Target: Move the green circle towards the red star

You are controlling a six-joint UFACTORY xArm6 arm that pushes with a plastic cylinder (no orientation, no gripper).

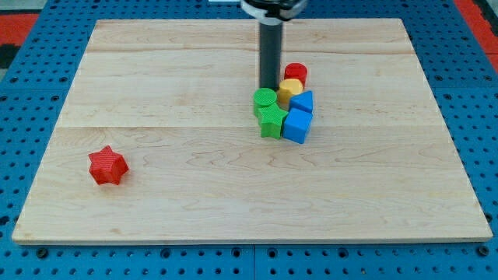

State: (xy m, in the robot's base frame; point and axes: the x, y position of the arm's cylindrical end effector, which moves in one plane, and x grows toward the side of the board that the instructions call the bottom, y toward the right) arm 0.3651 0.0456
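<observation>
The green circle (264, 99) lies near the middle of the wooden board (156, 78), at the left of a tight cluster of blocks. The red star (106, 166) lies alone far toward the view's lower left. My tip (269, 86) stands just above the green circle, at its upper edge, seemingly touching it. The dark rod rises straight toward the view's top.
A green star (271, 121) sits just below the green circle. A yellow block (290, 89), a red round block (296, 74) and two blue blocks (302, 101) (297, 124) crowd its right side. Blue pegboard (31, 78) surrounds the board.
</observation>
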